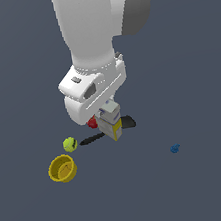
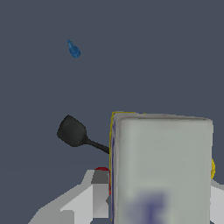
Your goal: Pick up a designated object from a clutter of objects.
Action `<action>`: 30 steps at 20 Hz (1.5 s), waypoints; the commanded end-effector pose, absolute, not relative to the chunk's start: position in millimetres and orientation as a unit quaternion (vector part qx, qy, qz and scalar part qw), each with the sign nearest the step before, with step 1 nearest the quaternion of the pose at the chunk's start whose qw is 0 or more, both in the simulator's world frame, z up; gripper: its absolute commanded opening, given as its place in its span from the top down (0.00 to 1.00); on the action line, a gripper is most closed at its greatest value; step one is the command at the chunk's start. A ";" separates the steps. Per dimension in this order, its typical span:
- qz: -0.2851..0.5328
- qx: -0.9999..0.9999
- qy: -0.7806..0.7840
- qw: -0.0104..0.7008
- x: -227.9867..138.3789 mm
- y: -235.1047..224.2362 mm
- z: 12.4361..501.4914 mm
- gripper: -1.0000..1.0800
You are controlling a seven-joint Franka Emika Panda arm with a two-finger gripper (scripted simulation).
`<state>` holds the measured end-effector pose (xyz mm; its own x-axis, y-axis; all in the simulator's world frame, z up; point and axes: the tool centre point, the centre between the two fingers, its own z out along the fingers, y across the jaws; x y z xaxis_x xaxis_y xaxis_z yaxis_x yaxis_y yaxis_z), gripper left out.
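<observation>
The designated object is a small white-grey carton (image 1: 112,128) with a yellow lower band, standing upright under the wrist. My gripper (image 1: 108,117) has come down over its top, with one finger on each side, shut on it. In the wrist view the carton (image 2: 162,166) fills the space between the fingers (image 2: 99,192) and shows blurred blue-purple print. Whether the carton is off the floor cannot be told. The rest of the clutter of objects lies around it.
A red ball (image 1: 92,123) sits right beside the carton, partly hidden by the hand. A black spatula (image 2: 72,132) lies behind the carton. In the exterior view's left are a yellow-green ball (image 1: 70,144) and a yellow bowl (image 1: 62,168). A tiny blue piece (image 1: 175,148) lies apart on the right.
</observation>
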<state>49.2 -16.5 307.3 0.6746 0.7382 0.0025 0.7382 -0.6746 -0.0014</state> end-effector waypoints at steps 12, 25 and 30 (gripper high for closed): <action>0.000 -0.915 -0.404 0.000 83.5 -119.2 388.8 1.00; 0.000 -0.915 -0.404 0.000 102.8 -167.3 427.0 1.00; 0.000 -0.915 -0.403 0.000 105.6 -173.2 431.9 1.00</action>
